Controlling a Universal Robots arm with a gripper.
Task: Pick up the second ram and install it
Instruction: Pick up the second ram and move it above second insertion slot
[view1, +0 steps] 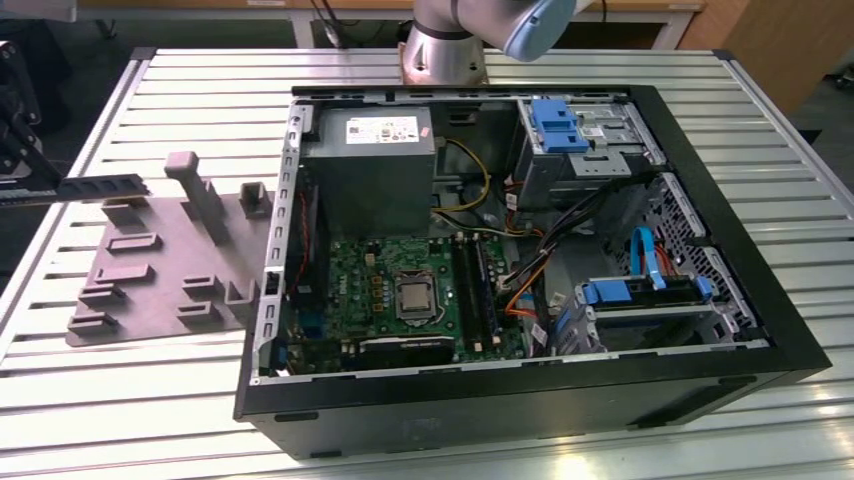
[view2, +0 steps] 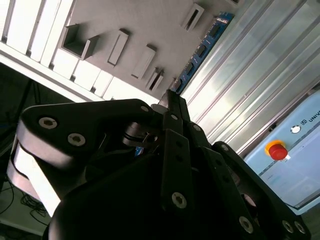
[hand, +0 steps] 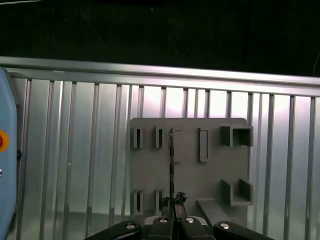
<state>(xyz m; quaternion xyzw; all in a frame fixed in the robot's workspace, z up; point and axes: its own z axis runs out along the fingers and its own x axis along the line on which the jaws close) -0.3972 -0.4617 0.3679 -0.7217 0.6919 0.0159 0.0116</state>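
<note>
In the exterior view the second ram (view1: 104, 186) hangs level above the back-left part of the grey fixture plate (view1: 147, 270), at that view's far left. My gripper (view1: 47, 192) is shut on the middle of it. The stick (view2: 202, 50) runs away from the closed black fingers (view2: 172, 117) in the second wrist view, over the plate (view2: 130, 30). Seen edge-on in the first wrist view, the ram (hand: 171, 165) is a thin dark line rising from my gripper (hand: 173, 212) across the plate (hand: 200, 170). The green motherboard (view1: 400, 290) with its long black slots (view1: 474, 285) lies inside the open computer case.
The open black computer case (view1: 747, 330) fills the middle of the slatted metal table (view1: 200, 80), with a power supply (view1: 367, 165), blue drive brackets (view1: 554, 125) and loose cables. The arm's base (view1: 441, 50) stands behind it. A light-blue box with a red button (view2: 276, 150) lies beside the plate.
</note>
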